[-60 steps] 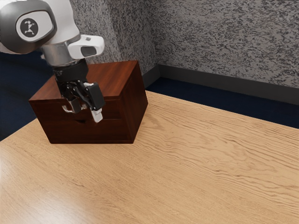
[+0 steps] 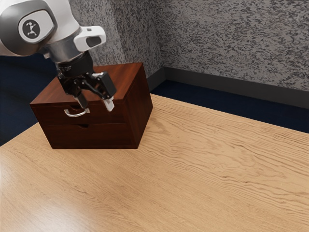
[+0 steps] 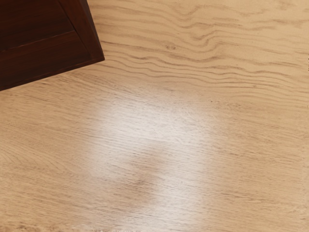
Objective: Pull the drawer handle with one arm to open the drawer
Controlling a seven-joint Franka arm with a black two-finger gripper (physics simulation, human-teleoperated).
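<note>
A dark wooden cabinet [image 2: 123, 92] stands on the table at the exterior view's left. Its upper drawer front [image 2: 53, 114] carries a curved silver handle [image 2: 77, 113] and looks flush with the cabinet face. My gripper [image 2: 95, 104] hangs just above and slightly right of the handle, in front of the cabinet's top edge. Its fingers [image 2: 110, 104] are spread open with nothing between them, and they do not touch the handle. In the wrist view a lower corner of the cabinet [image 3: 43, 43] shows beside the bare tabletop.
The light wooden table [image 2: 203, 169] stretches wide toward the exterior view's right and front. A lower drawer front with a small notch [image 2: 85, 126] sits under the upper one. A speckled grey wall [image 2: 231, 34] rises behind the table.
My gripper has lifted from around the handle to above it and turned a little. The handle now shows free, and the drawer front has not visibly moved.
</note>
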